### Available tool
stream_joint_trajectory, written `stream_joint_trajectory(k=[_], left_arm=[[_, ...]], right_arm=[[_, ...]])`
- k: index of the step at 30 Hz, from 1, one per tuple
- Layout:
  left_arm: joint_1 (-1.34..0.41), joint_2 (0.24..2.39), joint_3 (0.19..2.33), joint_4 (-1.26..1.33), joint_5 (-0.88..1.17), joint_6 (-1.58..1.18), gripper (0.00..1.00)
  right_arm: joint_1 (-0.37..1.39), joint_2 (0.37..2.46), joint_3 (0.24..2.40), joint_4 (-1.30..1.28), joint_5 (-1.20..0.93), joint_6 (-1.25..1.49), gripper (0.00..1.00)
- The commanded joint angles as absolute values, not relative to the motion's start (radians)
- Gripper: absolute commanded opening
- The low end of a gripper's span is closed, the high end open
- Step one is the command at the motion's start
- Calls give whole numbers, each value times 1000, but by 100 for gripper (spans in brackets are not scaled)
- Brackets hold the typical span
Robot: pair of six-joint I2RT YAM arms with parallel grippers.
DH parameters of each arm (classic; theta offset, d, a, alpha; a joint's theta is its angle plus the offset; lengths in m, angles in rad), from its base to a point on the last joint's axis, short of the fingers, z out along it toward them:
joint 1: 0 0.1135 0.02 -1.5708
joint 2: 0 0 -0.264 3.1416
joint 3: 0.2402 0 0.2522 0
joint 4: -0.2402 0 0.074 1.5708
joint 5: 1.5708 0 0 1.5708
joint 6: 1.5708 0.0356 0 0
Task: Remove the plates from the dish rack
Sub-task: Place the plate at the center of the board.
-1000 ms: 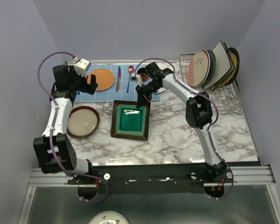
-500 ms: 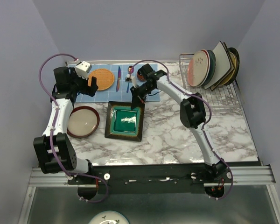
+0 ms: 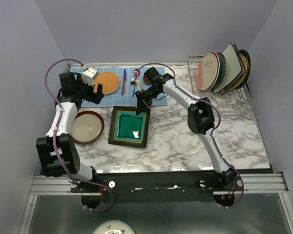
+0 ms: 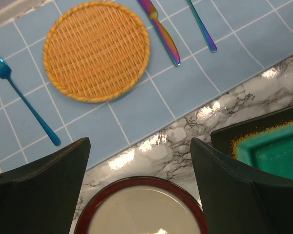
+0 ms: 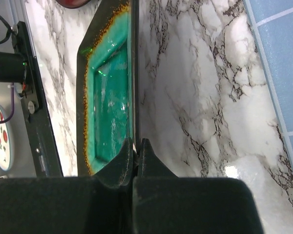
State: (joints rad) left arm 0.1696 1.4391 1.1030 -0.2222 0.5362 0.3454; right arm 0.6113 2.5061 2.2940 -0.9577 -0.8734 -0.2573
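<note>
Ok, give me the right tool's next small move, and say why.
Probably open the right tool and let go: it pinches the rim of the teal square plate, which appears to lie flat on the marble table, clear of the dish rack where more plates stand.

The table [image 3: 171,141] is showing a glossy marble pattern and throwing back light. The square plate [image 5: 110,97] is gleaming with smooth teal glaze. The round mat [image 4: 96,50] is looking woven and rough. The knife [image 4: 160,31] is shining like iridescent metal. The rack [image 3: 232,100] is glinting as silver wire.
</note>
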Motion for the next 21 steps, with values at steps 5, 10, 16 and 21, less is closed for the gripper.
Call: stream_joint_trajectory(k=[5,10,16,21], left_arm=[[161,1479,1068,-296,578,456,92],[160,1465,1052,-301,581,466,92],[158,1448,1037,-301,586,466,92],[158,1428,1035,-310,586,469,92]], right_arm=[[640,2556,2292,-913,-574,-275,1],[640,2579,2302,-928,-522,-273,4],[640,2577,2307,-934,-488,-267,9],[640,2569,2298,-934,-472,-262,16]])
